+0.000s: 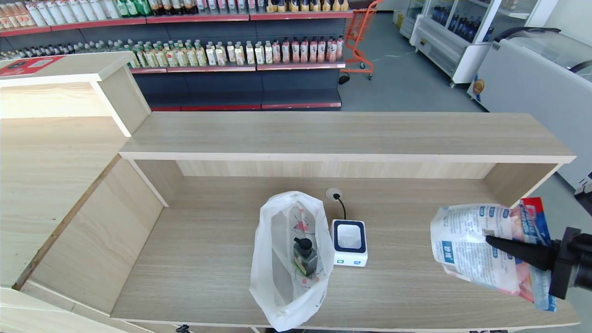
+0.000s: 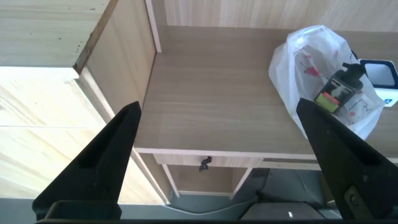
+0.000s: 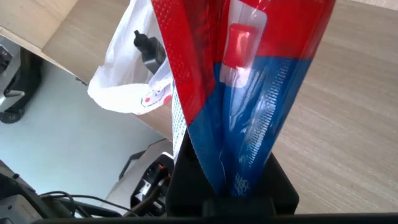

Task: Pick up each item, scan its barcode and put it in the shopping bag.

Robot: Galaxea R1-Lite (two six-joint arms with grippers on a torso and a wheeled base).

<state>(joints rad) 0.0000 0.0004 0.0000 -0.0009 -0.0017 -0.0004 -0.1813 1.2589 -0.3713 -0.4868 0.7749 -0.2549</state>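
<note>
My right gripper (image 1: 513, 253) is shut on a snack bag (image 1: 481, 247), white on its printed back with a red and blue edge, held above the right end of the counter, right of the scanner. From the right wrist the snack bag (image 3: 249, 93) shows red and blue between the fingers. The white barcode scanner (image 1: 349, 242) sits mid-counter with its cable running back. Left of it stands the white shopping bag (image 1: 289, 259), open, with a dark pump bottle (image 1: 305, 255) inside. My left gripper (image 2: 217, 162) is open and hangs off the counter's front left edge, with the shopping bag (image 2: 323, 74) beyond it.
The wooden counter (image 1: 208, 259) is recessed under a raised ledge (image 1: 342, 134), with side walls left and right. A higher side counter (image 1: 41, 175) runs along the left. Shelves of bottles (image 1: 231, 51) stand beyond.
</note>
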